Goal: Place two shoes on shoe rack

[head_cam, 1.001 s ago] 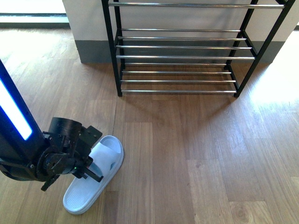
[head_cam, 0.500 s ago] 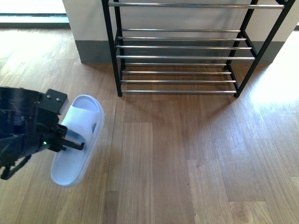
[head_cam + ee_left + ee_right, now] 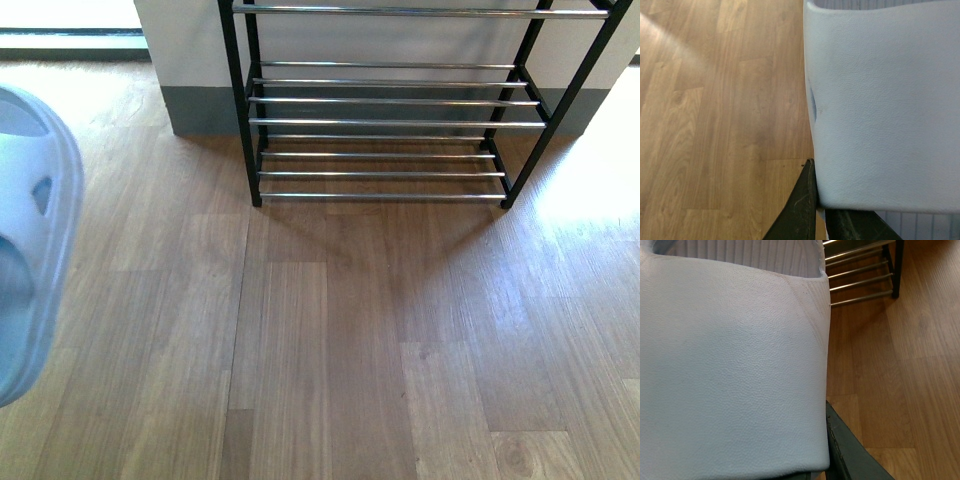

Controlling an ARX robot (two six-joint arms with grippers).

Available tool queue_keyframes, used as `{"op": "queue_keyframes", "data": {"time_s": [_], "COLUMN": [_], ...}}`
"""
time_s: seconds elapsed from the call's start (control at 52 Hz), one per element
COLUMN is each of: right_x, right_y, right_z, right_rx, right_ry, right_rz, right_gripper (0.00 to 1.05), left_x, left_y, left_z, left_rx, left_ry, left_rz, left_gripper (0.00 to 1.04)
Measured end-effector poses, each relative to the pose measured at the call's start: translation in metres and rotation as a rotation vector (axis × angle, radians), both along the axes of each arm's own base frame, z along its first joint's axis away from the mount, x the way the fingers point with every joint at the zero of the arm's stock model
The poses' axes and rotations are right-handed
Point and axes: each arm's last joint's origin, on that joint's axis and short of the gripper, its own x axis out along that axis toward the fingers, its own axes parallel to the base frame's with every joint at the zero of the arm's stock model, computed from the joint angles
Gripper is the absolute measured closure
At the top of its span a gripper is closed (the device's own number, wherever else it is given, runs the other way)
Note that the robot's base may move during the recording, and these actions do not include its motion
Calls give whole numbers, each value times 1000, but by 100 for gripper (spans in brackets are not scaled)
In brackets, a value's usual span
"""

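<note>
The shoes here are white slippers, not sneakers. One white slipper (image 3: 30, 250) hangs large and close at the front view's far left edge, lifted off the floor. In the left wrist view my left gripper (image 3: 821, 212) is shut on that slipper's strap (image 3: 885, 110), with a dark finger (image 3: 802, 210) against its edge. In the right wrist view my right gripper (image 3: 822, 462) is shut on a second white slipper (image 3: 730, 370), which fills most of the picture. The shoe rack (image 3: 380, 120) stands ahead against the wall, its chrome bars bare. Neither arm shows in the front view.
Wooden plank floor (image 3: 380, 330) stretches between me and the rack. A white wall with a grey skirting (image 3: 195, 110) runs behind the rack. The rack's lower bars and a black leg (image 3: 897, 270) show in the right wrist view.
The left arm has lifted its slipper off the floor, up and to the left towards the camera. The arm itself has left the front view.
</note>
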Motion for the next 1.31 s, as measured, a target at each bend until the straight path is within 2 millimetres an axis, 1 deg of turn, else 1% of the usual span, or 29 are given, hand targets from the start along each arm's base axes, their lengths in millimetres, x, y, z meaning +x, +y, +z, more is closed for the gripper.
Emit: {"op": "queue_keyframes", "data": {"time_s": [0.038,0.173,0.269,0.327,0.481,0.558,1.309], "right_x": [0,0,0,0,0,0,0], "right_y": [0,0,0,0,0,0,0], "right_z": [0,0,0,0,0,0,0], "right_rx": [0,0,0,0,0,0,0], "right_ry": [0,0,0,0,0,0,-1], "right_rz": [1,0,0,0,0,1,1], "right_gripper": [103,103,103,103,103,103,103], "left_x": [-12,-44,-59,-66,-96,-99,-99], "left_y": [-1,-8,-10,-11,-13,-14,-14], "left_z": [13,50,67,73,94,98,98], "left_rx": [4,12,13,15,19,2,-5], "left_ry": [-21,-95,-137,-157,-235,-267,-267], "left_rz": [10,29,47,59,139,136,141], "left_gripper": [103,103,103,103,103,103,103]}}
